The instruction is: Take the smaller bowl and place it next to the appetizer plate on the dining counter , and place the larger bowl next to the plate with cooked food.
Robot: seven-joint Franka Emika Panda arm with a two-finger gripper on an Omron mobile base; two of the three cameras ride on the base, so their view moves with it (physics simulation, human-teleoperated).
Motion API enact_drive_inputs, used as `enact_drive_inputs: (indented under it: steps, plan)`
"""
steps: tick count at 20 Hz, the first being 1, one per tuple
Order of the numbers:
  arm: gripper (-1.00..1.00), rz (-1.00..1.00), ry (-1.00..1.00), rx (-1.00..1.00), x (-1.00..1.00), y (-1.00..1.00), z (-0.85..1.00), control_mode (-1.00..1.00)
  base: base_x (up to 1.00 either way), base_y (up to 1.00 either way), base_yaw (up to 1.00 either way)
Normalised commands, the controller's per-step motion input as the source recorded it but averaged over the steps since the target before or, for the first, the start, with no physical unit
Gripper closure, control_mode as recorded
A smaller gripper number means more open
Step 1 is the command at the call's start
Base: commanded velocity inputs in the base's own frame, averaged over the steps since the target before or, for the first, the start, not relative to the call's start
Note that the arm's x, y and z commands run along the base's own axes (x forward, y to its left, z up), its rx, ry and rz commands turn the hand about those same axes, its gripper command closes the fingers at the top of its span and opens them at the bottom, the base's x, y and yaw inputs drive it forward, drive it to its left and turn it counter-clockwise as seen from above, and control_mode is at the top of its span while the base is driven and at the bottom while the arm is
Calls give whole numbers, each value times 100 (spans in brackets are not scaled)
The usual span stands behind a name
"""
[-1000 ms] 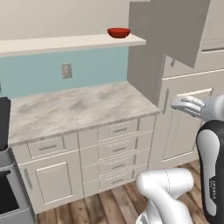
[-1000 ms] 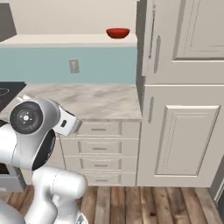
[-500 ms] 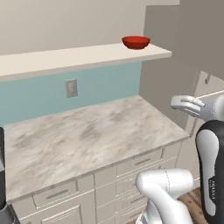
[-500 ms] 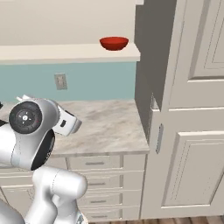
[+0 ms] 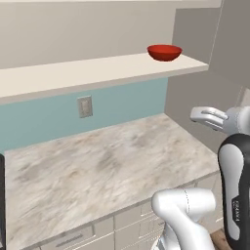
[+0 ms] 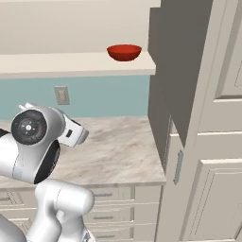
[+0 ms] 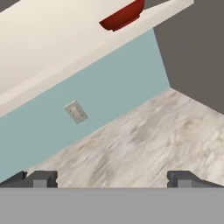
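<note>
Gripper [image 7: 112, 179]: jaws spread wide, holding nothing, touching nothing; held in the air above the counter.
Counter [image 5: 97, 171]: beige-grey marbled top over cream drawers, nearest surface.
Wall socket [image 5: 85, 106]: pale plate on the blue-green wall behind the counter; no readable writing.
Shelf [image 5: 88, 73]: long cream board above the socket, butting against the tall cabinet [image 6: 198, 94].
Red bowl [image 5: 164, 52]: plain glossy red, shallow, round; upright on the shelf near its cabinet end, well apart from the gripper.
</note>
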Motion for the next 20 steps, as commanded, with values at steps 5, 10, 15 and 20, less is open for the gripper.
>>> enact_drive_inputs:
  steps: [5, 10, 15, 20]
  plan:
    - [-100, 0, 0, 0, 0, 0, 0, 100, 86, 7, -3]
    - [-100, 0, 0, 0, 0, 0, 0, 100, -1, 0, -8]
    - [-100, -11, -11, 3, 0, 0, 46, -100, 0, 0, -7]
    - [-100, -6, -8, 13, 0, -5, 91, -100, 0, 0, 0]
